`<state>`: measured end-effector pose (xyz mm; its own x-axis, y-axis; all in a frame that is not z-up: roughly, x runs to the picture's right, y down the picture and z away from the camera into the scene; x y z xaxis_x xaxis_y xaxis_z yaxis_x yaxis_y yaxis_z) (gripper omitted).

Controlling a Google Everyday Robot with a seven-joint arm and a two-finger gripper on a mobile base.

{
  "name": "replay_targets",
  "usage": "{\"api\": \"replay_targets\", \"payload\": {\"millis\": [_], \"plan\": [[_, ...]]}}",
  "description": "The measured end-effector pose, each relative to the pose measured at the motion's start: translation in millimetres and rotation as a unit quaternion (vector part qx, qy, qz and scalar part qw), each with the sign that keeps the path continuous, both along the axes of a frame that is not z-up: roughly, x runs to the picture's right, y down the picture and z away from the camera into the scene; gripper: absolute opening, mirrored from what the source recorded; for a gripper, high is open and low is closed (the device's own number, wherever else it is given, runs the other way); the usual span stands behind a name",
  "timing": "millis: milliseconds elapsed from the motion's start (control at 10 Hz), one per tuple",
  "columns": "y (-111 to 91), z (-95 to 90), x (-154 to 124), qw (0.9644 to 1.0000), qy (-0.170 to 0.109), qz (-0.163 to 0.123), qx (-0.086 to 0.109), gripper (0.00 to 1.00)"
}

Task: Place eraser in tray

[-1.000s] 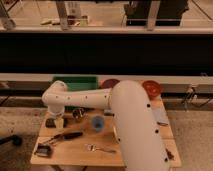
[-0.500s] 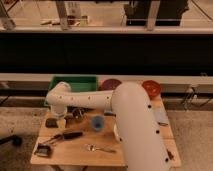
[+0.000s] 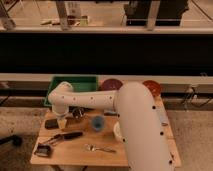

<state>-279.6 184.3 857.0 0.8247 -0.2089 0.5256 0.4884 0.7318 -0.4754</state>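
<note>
The arm is holding still low over the counter (image 3: pixel 75 152). The pincer (image 3: pixel 61 121) is hanging down off the bent wrist, just in front of the tray (image 3: pixel 82 84). Over the last second the wrist has come down a little, only a small shift. The eraser (image 3: pixel 51 123) is not going with it: it is lying flat on the counter in the same spot as a second ago, right at the pincer's fingers, and it is outside the tray. Whether the pincer is open or closed, I cannot tell from this angle. But the eraser is not gripped yet, so it looks to be carrying nothing. I'm reading this as still the pick, with nothing of the placing done yet. The cup (image 3: pixel 97 122) is standing off to the pincer's right as seen here and the utensil (image 3: pixel 70 135) is lying nearer the front edge. The pincer only needs to get its grip on the eraser before any lift toward the tray behind it.
</note>
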Motion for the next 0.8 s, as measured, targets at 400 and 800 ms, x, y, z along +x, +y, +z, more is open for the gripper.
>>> {"api": "replay_targets", "payload": {"millis": [400,800], "plan": [[-14,-16.2,5,0.9999,0.009,0.007,0.003,0.14],[-45,-62.4,7,0.9993,0.030,0.019,0.011,0.14]]}}
